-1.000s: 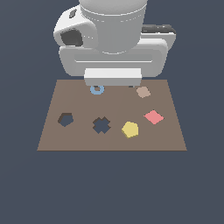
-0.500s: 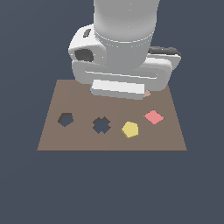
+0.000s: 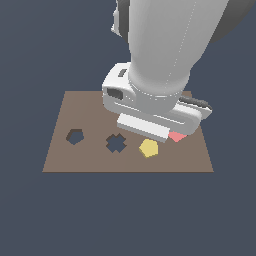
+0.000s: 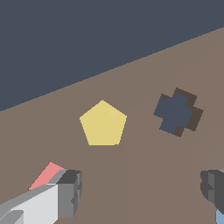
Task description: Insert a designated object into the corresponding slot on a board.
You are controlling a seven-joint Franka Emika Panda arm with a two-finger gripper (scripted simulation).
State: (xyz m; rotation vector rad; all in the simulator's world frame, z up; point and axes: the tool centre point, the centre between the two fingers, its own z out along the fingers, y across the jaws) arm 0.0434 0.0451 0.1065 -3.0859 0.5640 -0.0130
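The yellow pentagon block (image 3: 149, 148) lies flat on the brown board (image 3: 90, 107), near its front edge. The dark pentagon slot (image 3: 75, 136) is toward the exterior view's left and is empty. The arm's hand (image 3: 150, 112) hovers just behind the block and hides its own fingers. In the wrist view my gripper (image 4: 142, 190) is open and empty. Its two dark fingertips (image 4: 70, 192) stand wide apart above the board (image 4: 144, 144). The yellow block (image 4: 103, 124) lies a little ahead of them and is not touched. The slot is out of the wrist view.
A dark cross-shaped cut-out (image 3: 116, 143) lies between slot and block; it also shows in the wrist view (image 4: 178, 112). A pink-red square tile (image 3: 177, 136) peeks out under the hand, beside one finger in the wrist view (image 4: 46, 175). The arm hides the board's back.
The arm has come down and forward over the board, toward the yellow block. It now covers the tan block and the blue piece. The pieces on the board have not moved.
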